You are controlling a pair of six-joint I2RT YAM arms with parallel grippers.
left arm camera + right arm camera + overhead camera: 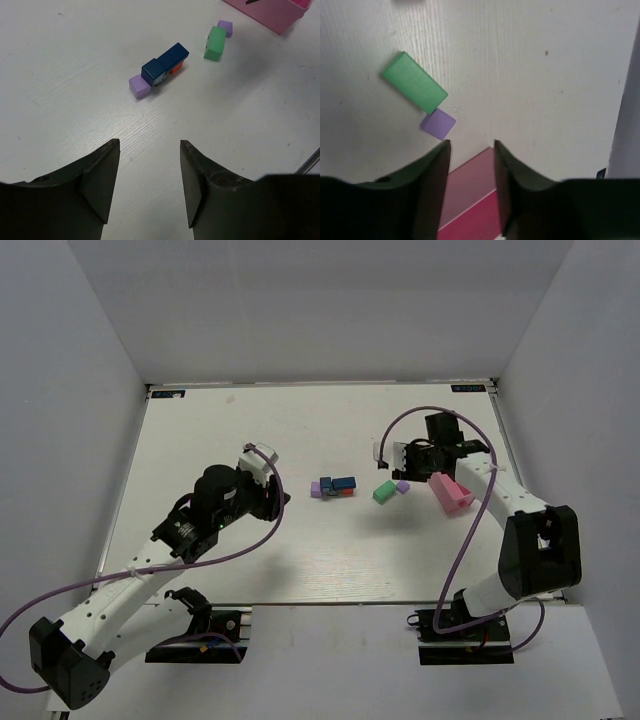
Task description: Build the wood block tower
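Observation:
A cluster of wood blocks (pixel 335 486) lies mid-table: a purple cube (pixel 139 86), a dark blue cube (pixel 153 71), a blue brick (pixel 172 55) and a red block (pixel 175 69), all touching. A green brick (pixel 383 492) and a second purple cube (pixel 402 486) lie just to their right, and both show in the right wrist view, green brick (pixel 414 82) and cube (pixel 438 124). No upright tower shows. My left gripper (pixel 150 142) is open and empty, left of the cluster (pixel 283 498). My right gripper (pixel 470 145) is part open near the pink tray (pixel 470 185).
The pink tray (pixel 450 492) rests on the table at the right of the blocks and shows at the top right of the left wrist view (pixel 270 12). Grey walls enclose the white table (pixel 220 440) on three sides.

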